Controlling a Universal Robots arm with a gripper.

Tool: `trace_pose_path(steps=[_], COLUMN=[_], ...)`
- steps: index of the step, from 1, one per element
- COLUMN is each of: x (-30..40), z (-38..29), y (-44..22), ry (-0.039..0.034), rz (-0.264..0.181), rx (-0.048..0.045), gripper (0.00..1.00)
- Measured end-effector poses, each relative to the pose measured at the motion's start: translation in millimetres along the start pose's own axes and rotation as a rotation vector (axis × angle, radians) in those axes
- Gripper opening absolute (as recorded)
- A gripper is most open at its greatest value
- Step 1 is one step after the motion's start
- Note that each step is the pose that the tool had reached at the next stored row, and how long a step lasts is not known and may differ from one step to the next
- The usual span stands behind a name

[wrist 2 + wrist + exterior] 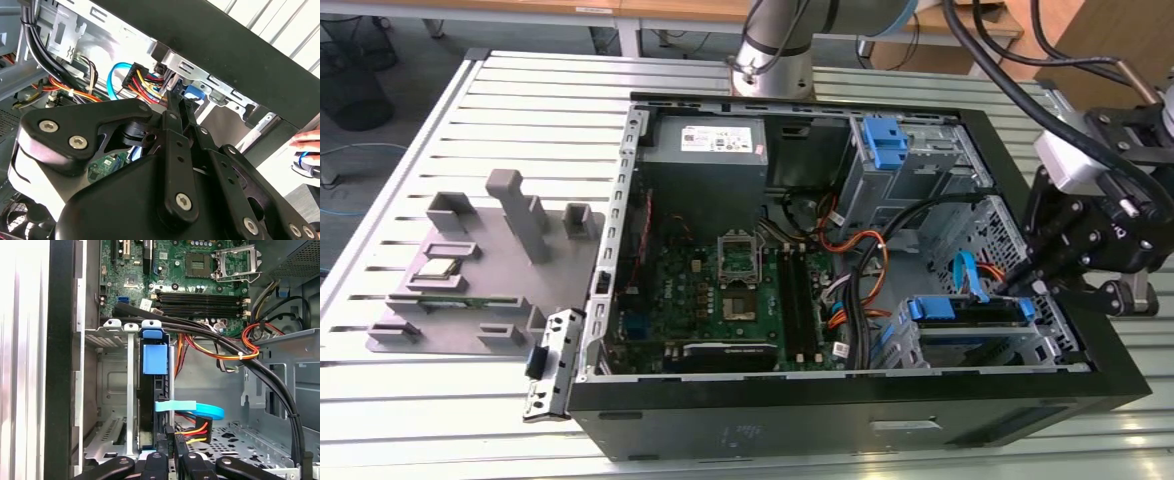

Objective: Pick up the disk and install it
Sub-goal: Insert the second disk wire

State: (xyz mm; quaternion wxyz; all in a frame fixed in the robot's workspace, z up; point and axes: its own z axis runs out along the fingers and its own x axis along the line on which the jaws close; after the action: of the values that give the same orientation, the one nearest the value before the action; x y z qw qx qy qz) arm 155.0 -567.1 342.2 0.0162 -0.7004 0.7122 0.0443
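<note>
Disk seated in lower drive cage

Disk [150, 405], dark hard drive w/ blue plastic side rails, sits on edge in grey metal drive cage [974, 345] at front corner of open black PC case [854, 420], on slatted metal desk [427, 400]. Blue rail tab [154, 355] faces the green motherboard [720, 300]. Black tool [170, 452] is at disk's cable end, by blue data cable [200, 410] & red-yellow power plug. Fingers nearly together; can't tell if they grip anything.

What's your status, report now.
Tool at the drive cage, fingers close together. Disk seated in cage. Cables right beside it.
</note>
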Motion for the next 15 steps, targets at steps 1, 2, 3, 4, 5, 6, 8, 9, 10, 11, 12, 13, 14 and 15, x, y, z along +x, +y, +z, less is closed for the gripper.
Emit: trace_pose_path(steps=[1, 2, 3, 4, 5, 6, 8, 9, 10, 11, 12, 13, 14, 15], x=[0.8, 1.5, 2.2, 2.7, 3.0, 3.2, 3.7, 3.8, 4.0, 4.1, 4.1, 4.2, 4.2, 4.3], z=[0.1, 0.3, 0.6, 0.9, 1.5, 2.1, 3.5, 3.8, 4.1, 4.4, 4.6, 4.8, 5.1, 5.3], y=[0.0, -0.1, -0.1, -0.1, -0.1, -0.1, 0.1, 0.1, 0.2, 0.3, 0.4, 0.6, 0.8, 1.1], ry=[0.0000, -0.0001, -0.0001, -0.0001, -0.0002, -0.0003, 0.0002, 0.0005, 0.0007, 0.0009, 0.0012, 0.0015, 0.0018, 0.0021], rz=[0.000, 0.000, 0.000, 0.000, 0.000, 0.000, 0.000, 0.000, 0.000, 0.000, 0.000, 0.000, 0.000, 0.000], rx=[0.0000, 0.0000, -0.0001, 0.0000, -0.0001, -0.0001, 0.0000, 0.0000, 0.0000, 0.0000, 0.0000, 0.0000, 0.0000, 0.0000], gripper=[0.18, 0.18, 0.18, 0.18, 0.18, 0.18, 0.18, 0.18, 0.18, 0.18, 0.18, 0.18, 0.18, 0.18])
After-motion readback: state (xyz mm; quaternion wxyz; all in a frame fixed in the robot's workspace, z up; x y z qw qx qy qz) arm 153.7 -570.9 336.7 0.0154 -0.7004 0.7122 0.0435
